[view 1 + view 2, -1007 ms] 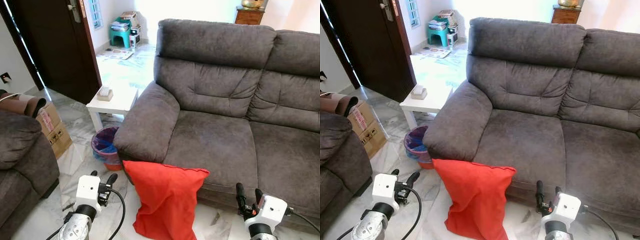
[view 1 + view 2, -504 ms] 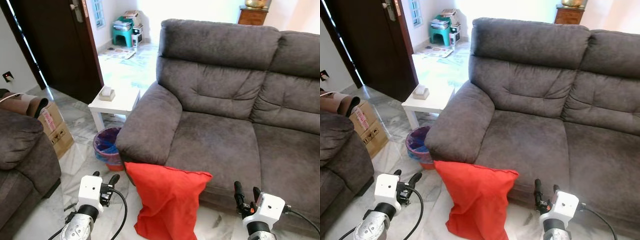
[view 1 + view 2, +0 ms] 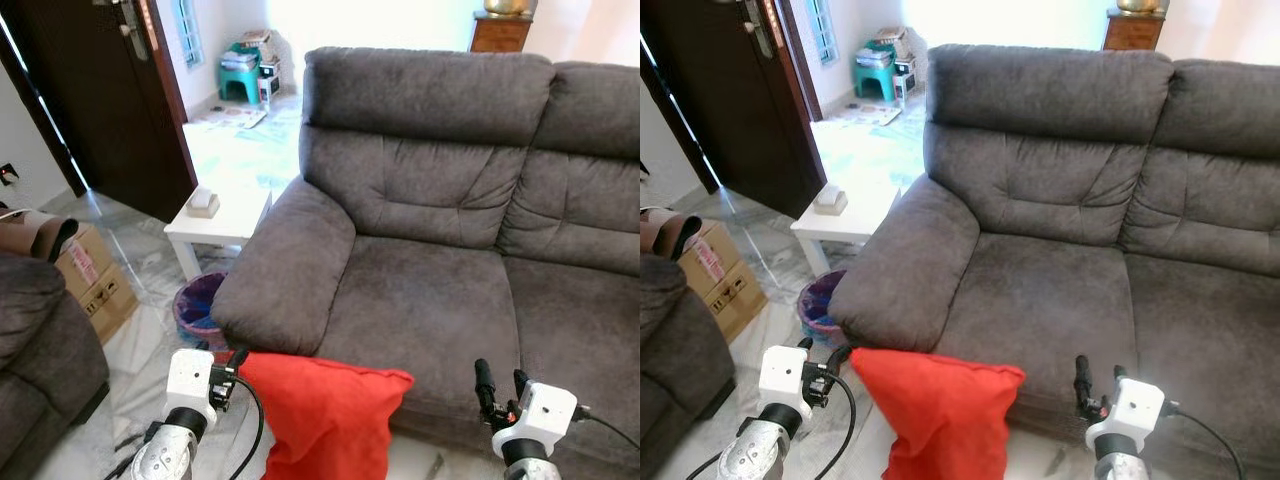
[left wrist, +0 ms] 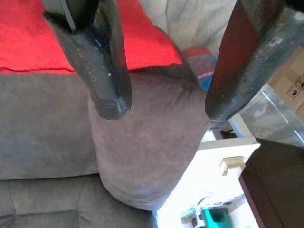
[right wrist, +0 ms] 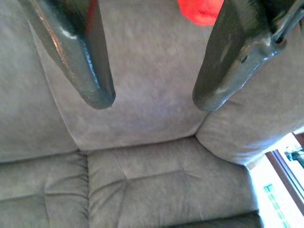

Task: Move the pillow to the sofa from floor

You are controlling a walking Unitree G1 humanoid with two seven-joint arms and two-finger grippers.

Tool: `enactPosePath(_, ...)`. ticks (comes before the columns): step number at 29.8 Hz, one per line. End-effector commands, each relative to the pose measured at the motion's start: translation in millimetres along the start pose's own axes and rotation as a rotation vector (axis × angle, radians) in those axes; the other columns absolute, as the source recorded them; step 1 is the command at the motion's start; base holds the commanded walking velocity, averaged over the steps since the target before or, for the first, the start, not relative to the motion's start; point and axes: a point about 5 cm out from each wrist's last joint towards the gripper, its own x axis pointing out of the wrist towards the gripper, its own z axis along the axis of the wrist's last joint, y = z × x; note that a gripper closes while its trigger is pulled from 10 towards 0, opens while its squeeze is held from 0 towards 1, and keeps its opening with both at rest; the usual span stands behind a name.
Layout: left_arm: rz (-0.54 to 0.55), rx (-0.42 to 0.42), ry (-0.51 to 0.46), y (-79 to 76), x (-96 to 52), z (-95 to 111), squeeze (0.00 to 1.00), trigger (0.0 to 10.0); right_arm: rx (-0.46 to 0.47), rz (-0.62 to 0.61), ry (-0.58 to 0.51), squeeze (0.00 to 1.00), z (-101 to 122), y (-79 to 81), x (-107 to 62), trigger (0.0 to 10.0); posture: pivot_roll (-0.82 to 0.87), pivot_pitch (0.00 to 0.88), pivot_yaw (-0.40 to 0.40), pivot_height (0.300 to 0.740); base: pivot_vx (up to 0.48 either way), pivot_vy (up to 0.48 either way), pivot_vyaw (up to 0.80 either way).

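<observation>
The left end effector (image 3: pixel 226 362) had moved in from clear of the red pillow (image 3: pixel 325 415) to its top left corner, fingers parted, empty; a grasp looked imminent. The right end effector (image 3: pixel 499 380) hovered open, empty. The soft fabric pillow leaned against the plush grey sofa (image 3: pixel 430 280), on the marble floor (image 3: pixel 150 330).

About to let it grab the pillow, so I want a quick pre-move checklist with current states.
1. Left gripper open: ok.
2. Right gripper open: ok.
3. Pillow between both grippers: ok.
4. Either gripper touching the pillow: cannot tell for the left, at its corner; right is apart.
5. Sofa seat free for the pillow: ok.
6. Pillow's lower end visible: not ok, cut off by the frame.
</observation>
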Motion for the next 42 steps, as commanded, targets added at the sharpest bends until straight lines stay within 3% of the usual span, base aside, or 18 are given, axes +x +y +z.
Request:
enactPosePath(1,0.022,-0.010,0.010,4.5,-1.6,-1.4,0.00,10.0,0.004,0.014,-0.004,0.00,0.9,5.0,1.7,10.0,-0.02,0.063,0.009,0.740,0.315,0.000,0.00)
enactPosePath(32,0.031,-0.017,0.003,5.1,-2.1,0.4,0.00,10.0,0.003,0.029,-0.001,0.00,0.5,8.6,2.6,10.0,-0.01,0.073,0.006,0.740,0.000,0.000,0.00)
enactPosePath(42,0.029,-0.019,0.002,4.8,-2.0,0.9,0.00,10.0,0.000,0.031,-0.001,0.00,0.8,8.7,2.6,10.0,-0.02,0.073,0.005,0.740,0.253,0.000,0.00)
